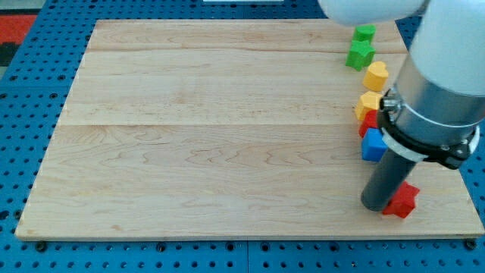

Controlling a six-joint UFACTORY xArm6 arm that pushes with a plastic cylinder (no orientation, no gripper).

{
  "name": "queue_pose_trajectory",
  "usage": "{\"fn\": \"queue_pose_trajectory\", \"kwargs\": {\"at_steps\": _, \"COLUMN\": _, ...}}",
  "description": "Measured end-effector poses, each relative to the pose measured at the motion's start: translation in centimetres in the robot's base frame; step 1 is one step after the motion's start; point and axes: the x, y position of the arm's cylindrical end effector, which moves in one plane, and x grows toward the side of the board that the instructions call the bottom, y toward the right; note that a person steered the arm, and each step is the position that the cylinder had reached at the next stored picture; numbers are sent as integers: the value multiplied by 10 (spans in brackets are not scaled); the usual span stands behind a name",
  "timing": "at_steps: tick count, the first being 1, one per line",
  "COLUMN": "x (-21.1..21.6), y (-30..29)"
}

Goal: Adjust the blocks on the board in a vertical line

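My tip [375, 205] rests on the wooden board [212, 129] near its lower right corner, touching the left side of a red block [403, 200]. Above it a rough column of blocks runs up the view's right side: a blue block [372, 145], a red block [368, 121] partly hidden by the arm, a yellow block [367, 102], a yellow heart-shaped block [376, 75], a green star-shaped block [360, 54] and a small green block [365, 32] at the top. The lower red block sits to the right of the column's line.
The arm's large grey and white body [439, 83] covers the board's right edge and hides part of the blocks there. A blue pegboard surface [23, 114] surrounds the board.
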Motion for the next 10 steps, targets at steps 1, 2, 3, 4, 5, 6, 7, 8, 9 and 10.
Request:
{"fn": "queue_pose_trajectory", "kwargs": {"at_steps": 1, "x": 0, "y": -37}}
{"fn": "queue_pose_trajectory", "kwargs": {"at_steps": 2, "x": -4, "y": -49}}
{"fn": "queue_pose_trajectory", "kwargs": {"at_steps": 3, "x": -6, "y": -48}}
{"fn": "queue_pose_trajectory", "kwargs": {"at_steps": 4, "x": -23, "y": -48}}
{"fn": "queue_pose_trajectory", "kwargs": {"at_steps": 5, "x": -71, "y": -44}}
{"fn": "queue_pose_trajectory", "kwargs": {"at_steps": 6, "x": -96, "y": -44}}
{"fn": "queue_pose_trajectory", "kwargs": {"at_steps": 7, "x": -140, "y": -53}}
{"fn": "queue_pose_trajectory", "kwargs": {"at_steps": 8, "x": -168, "y": -65}}
{"fn": "queue_pose_trajectory", "kwargs": {"at_steps": 9, "x": -153, "y": -65}}
{"fn": "queue_pose_trajectory", "kwargs": {"at_steps": 10, "x": -127, "y": -65}}
